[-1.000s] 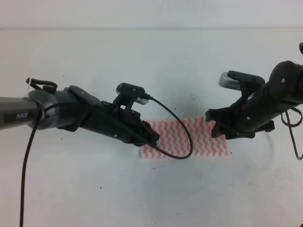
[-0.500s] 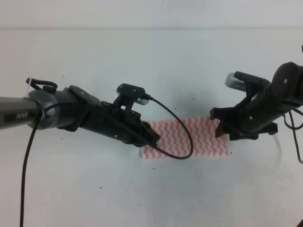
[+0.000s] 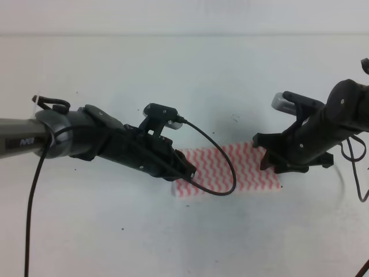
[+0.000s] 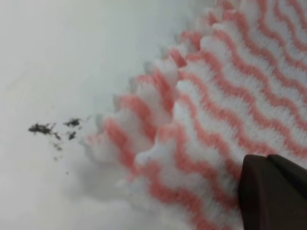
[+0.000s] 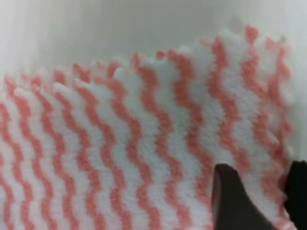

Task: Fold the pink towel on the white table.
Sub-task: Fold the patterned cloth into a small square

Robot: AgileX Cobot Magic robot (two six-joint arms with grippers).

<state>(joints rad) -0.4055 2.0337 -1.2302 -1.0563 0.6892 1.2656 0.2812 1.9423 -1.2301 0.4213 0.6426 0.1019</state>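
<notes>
A: Start with the biggest. The broad plain white table (image 3: 184, 86) fills the overhead view, flat, with a few tiny dark specks; a small cluster of dark crumbs (image 4: 55, 132) shows on it in the left wrist view, just off the cloth's scalloped edge

B: And the cloth?

A: The thin pink-and-white towel with wavy zigzag stripes (image 3: 230, 169) lies flat on the table a little right of centre, as a wide, low strip. In both wrist views a second scalloped edge sits slightly inside the outer one, so it looks layered

B: Arms next

A: Long dark left arm (image 3: 86, 138) reaches in from the left edge, a black cable (image 3: 222, 173) looping from its wrist camera out over the towel. Shorter dark right arm (image 3: 323, 130) comes in from the right edge

B: Where does the towel sit against each pincer?

A: Left gripper (image 3: 187, 170) is at the towel's left end, its tip over the cloth; its wrist view shows one dark finger (image 4: 273, 191) against the stripes near a corner. Right gripper (image 3: 266, 158) is at the towel's upper right end; its wrist view shows two dark fingertips (image 5: 232, 199) with a narrow gap, right over the cloth near its edge

B: Apart, together, clamped?

A: Left: cannot tell, only one finger visible. Right: a gap shows between the tips, but whether cloth is pinched there I cannot tell
</notes>
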